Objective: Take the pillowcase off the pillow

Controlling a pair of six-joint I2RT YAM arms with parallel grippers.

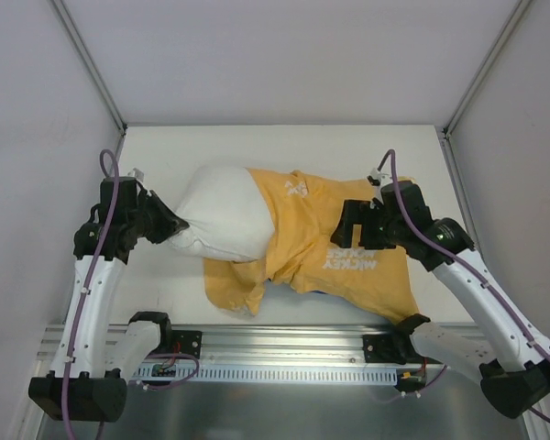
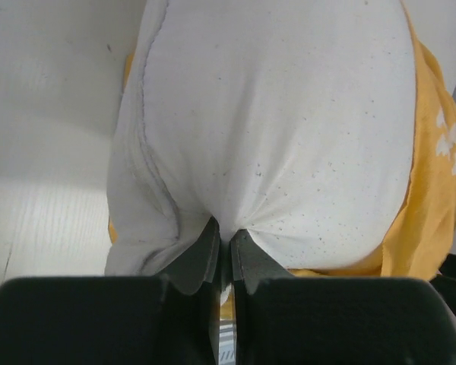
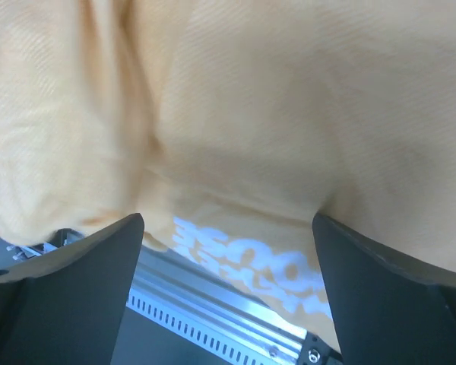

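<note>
One pillowcase [image 1: 344,247] holds one pillow [image 1: 222,215], whose bare white end sticks out toward the left gripper [image 2: 223,233]; its fingers pinch that end. The right gripper [image 3: 228,228] has fingers wide, with pillowcase cloth just before them.

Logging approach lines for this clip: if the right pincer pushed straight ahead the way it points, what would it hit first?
The pillowcase: its yellow fabric fills the view just ahead of the open right pincer, across the gap between its fingers. How near it is I cannot tell.
</note>
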